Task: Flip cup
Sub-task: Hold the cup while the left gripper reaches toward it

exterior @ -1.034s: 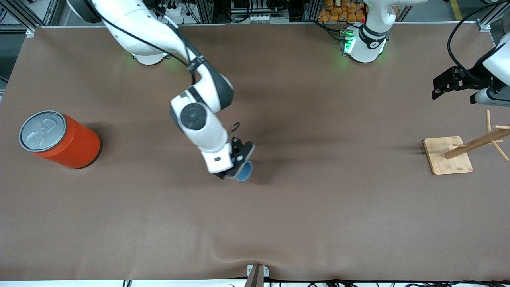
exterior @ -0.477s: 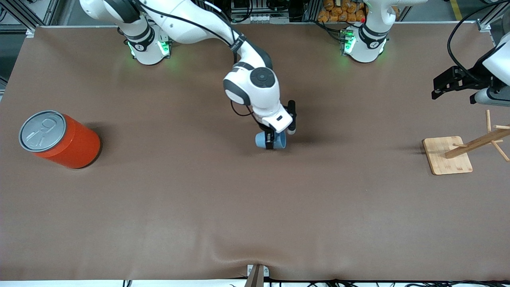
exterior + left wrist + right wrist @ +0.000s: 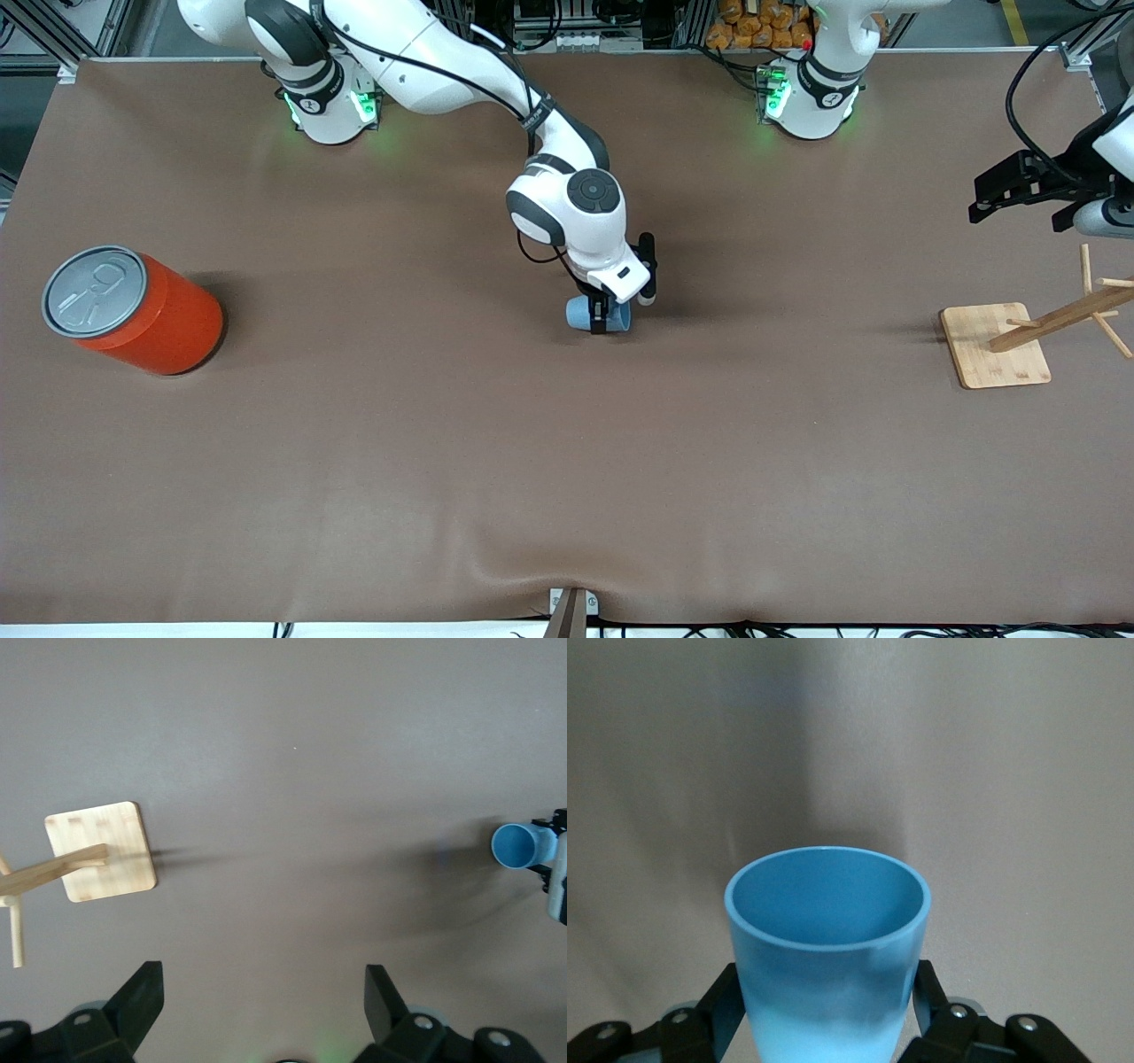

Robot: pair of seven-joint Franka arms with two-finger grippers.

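We're turning the light-blue cup [image 3: 585,313] clamped sideways between right gripper [image 3: 601,317] fingers; next setting down; left gripper [image 3: 266,1014] waiting, spread wide.

A robotics lab: aluminium framing [image 3: 35,31], cabling [image 3: 567,27], brown-covered table [image 3: 567,487].

My right gripper [image 3: 605,312] hangs low over the middle of the table, fingers squeezed on the cup [image 3: 586,313]. My left gripper [image 3: 1005,190] waits, fingers spread wide.

A brown matte tabletop [image 3: 372,461] under even light; aluminium framing [image 3: 53,35] and cables line its top edge.
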